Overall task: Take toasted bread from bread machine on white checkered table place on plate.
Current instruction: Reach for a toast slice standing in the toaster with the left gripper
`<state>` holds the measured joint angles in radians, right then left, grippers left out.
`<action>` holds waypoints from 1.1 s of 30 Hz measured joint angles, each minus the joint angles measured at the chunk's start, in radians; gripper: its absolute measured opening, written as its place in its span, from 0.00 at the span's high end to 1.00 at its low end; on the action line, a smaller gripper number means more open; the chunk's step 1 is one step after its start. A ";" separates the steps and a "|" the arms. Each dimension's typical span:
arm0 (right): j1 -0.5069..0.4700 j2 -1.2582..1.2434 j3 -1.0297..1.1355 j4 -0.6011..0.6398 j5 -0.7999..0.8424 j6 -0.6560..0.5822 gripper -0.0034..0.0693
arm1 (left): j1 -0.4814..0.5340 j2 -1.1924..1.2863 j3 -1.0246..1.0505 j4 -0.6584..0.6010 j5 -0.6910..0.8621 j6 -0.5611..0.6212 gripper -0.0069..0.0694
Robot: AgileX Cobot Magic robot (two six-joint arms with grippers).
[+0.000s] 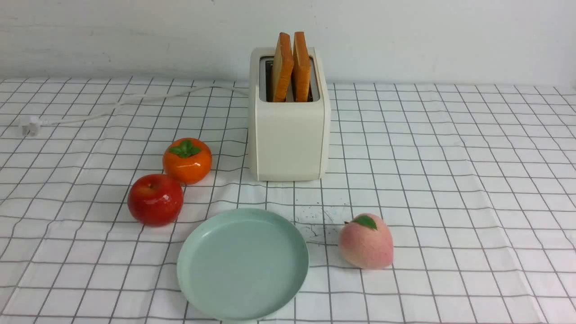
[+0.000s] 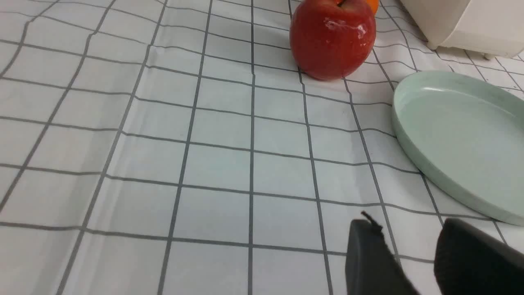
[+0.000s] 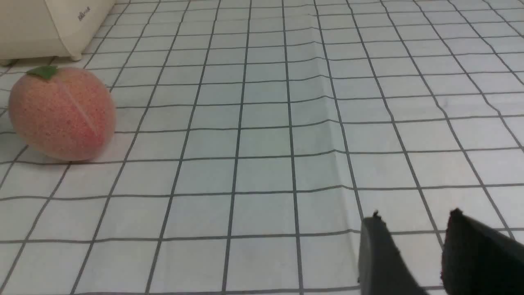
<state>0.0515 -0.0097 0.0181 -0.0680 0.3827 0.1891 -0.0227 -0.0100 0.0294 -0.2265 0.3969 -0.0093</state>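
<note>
Left gripper [image 2: 407,229] and right gripper [image 3: 415,221] both hang empty, jaws slightly parted.

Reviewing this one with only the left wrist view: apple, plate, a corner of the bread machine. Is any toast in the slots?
Observer: Yes, two slices of toasted bread stand upright in the slots of the bread machine.
Operator: What's on the plate's other side?
Observer: A peach sits on the robot's right of the plate, not touching it.
Operator: And the right tool?
Observer: The right tool is open above the white checkered table, holding nothing.
</note>
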 joint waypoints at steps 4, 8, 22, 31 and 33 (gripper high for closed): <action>0.000 0.000 0.000 0.000 0.000 0.000 0.62 | 0.000 0.000 0.000 0.000 0.000 0.000 0.60; 0.000 0.000 0.000 0.000 0.000 0.000 0.62 | 0.000 0.000 0.000 0.000 0.000 0.000 0.60; 0.000 0.000 0.000 0.000 0.000 0.000 0.62 | 0.000 0.000 0.000 0.000 0.000 0.000 0.60; 0.000 0.000 0.000 0.000 0.000 0.000 0.62 | 0.000 0.000 0.000 0.001 0.000 0.003 0.60; 0.000 0.000 0.000 0.000 0.000 0.000 0.62 | 0.000 0.000 0.000 0.018 -0.005 0.022 0.60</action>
<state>0.0515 -0.0097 0.0181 -0.0680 0.3827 0.1891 -0.0227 -0.0100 0.0294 -0.2082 0.3914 0.0128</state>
